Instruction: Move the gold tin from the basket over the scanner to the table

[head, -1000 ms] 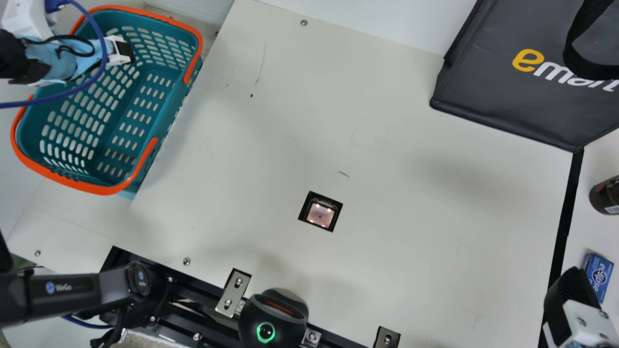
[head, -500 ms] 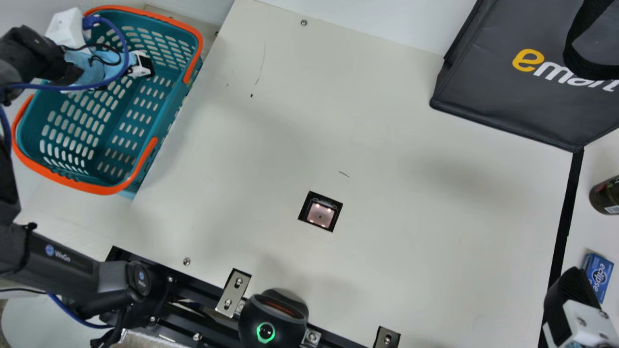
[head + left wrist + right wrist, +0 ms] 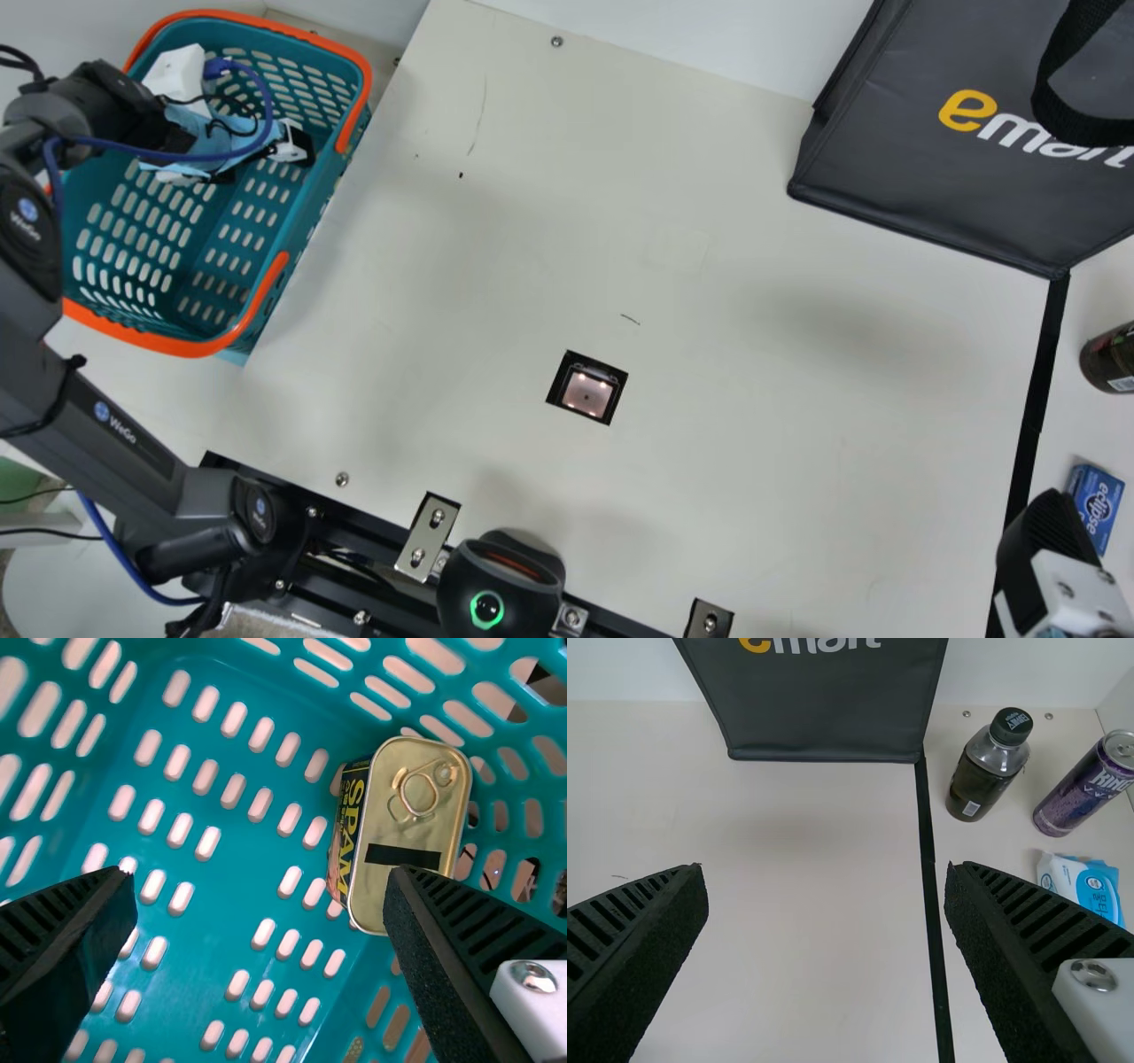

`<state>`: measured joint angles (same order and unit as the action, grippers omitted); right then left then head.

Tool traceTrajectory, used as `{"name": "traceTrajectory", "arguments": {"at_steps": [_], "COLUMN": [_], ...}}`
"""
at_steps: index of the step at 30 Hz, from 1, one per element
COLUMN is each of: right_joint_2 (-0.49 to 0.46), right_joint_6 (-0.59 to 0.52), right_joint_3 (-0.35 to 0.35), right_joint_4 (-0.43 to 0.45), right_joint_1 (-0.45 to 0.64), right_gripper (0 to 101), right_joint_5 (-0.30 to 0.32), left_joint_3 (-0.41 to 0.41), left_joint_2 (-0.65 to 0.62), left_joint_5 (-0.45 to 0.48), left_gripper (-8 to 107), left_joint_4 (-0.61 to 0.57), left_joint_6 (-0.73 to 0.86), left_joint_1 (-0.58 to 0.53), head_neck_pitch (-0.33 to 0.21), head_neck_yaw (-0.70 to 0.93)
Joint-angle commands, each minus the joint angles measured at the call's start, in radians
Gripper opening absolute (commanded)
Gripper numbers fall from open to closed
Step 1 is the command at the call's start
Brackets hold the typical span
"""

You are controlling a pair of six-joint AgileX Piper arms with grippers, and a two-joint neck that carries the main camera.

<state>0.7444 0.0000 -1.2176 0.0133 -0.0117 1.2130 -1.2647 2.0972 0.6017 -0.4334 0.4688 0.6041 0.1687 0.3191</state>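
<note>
In the main view my left gripper (image 3: 266, 164) is inside the teal basket (image 3: 266, 190) with the orange rim, near its far end. The left wrist view shows the gold tin (image 3: 412, 819) against the basket wall, its ring-pull lid facing the camera; my left gripper (image 3: 261, 890) stands open, with one finger close to the tin's edge. The scanner (image 3: 586, 392) is set into the table (image 3: 753, 354). At the main view's lower right is my right gripper (image 3: 1045, 540); in the right wrist view that gripper (image 3: 824, 881) is open, holding nothing.
A dark bag (image 3: 966, 133) stands at the far right. Beyond the black tape line are a dark bottle (image 3: 988, 766), a purple can (image 3: 1090, 784), a white-and-blue packet (image 3: 1083, 888) and a blue box (image 3: 1096, 505). A black device (image 3: 500, 585) sits at the near edge.
My left arm has moved rightward in the main view, bringing its gripper farther over and into the basket. The right arm has kept still.
</note>
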Motion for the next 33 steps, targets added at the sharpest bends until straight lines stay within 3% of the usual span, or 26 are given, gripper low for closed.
{"name": "traceTrajectory", "arguments": {"at_steps": [1, 14, 33], "right_joint_2": [0.0, 0.0, 0.0], "right_joint_6": [0.0, 0.0, 0.0], "right_joint_3": [0.0, 0.0, 0.0], "right_joint_4": [0.0, 0.0, 0.0], "right_joint_1": [0.0, 0.0, 0.0], "right_gripper": [95, 95, 95], "right_joint_5": [0.0, 0.0, 0.0], "left_joint_3": [-0.013, -0.091, -0.18], "left_joint_2": [0.02, 0.102, 0.197], "left_joint_5": [0.005, 0.051, 0.07], "left_gripper": [90, 90, 90], "left_joint_4": [-0.007, -0.087, -0.106], "left_joint_6": [0.011, 0.094, 0.086], "left_joint_1": [-0.004, -0.029, -0.078], "head_neck_pitch": [-0.03, -0.03, -0.03], "head_neck_yaw": [0.002, 0.002, 0.002]}}
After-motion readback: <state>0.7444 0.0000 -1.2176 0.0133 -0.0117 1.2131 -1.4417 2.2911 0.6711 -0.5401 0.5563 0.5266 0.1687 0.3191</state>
